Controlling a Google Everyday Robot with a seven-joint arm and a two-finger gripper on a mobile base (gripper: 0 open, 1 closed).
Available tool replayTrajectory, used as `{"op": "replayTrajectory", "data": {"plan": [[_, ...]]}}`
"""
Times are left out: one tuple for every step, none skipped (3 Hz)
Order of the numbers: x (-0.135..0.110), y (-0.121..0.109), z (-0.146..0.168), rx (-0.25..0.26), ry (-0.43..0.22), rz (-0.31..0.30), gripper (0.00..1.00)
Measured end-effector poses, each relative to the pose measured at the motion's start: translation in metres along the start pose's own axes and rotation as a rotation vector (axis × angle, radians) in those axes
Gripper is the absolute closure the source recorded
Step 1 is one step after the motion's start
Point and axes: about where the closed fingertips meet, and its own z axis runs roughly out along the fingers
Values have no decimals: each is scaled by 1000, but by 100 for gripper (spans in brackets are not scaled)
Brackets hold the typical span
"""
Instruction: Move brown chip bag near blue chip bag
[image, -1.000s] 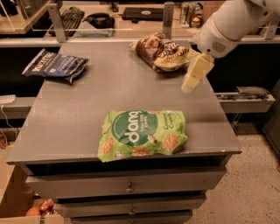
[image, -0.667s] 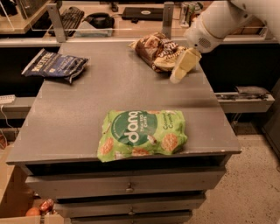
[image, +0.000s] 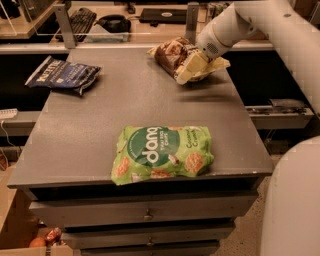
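Note:
The brown chip bag (image: 172, 56) lies at the far right of the grey table (image: 100, 125), glossy dark brown with pale cream ends. My gripper (image: 189, 70) hangs from the white arm and sits right over the bag's near right part, its cream fingers (image: 192, 66) overlapping the bag. The blue chip bag (image: 62, 74) lies flat at the far left of the table, dark navy with white lettering, well apart from the gripper.
A bright green "dang" bag (image: 162, 154) lies near the table's front edge. Behind the table runs a shelf with a keyboard (image: 80, 21) and dark gear. Drawers (image: 145, 215) sit under the tabletop. The white robot body (image: 292, 200) fills the lower right.
The gripper has moved left and towards the far edge, from beside the brown bag's right end to over the bag itself. The bags have not moved.

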Motion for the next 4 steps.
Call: {"op": "replayTrajectory", "data": {"plan": [[6, -12, 22, 18, -14, 12, 0], [14, -21, 34, 36, -15, 5, 11], [10, -24, 32, 45, -37, -24, 34], [-4, -17, 28, 43, -61, -68, 57]]}}
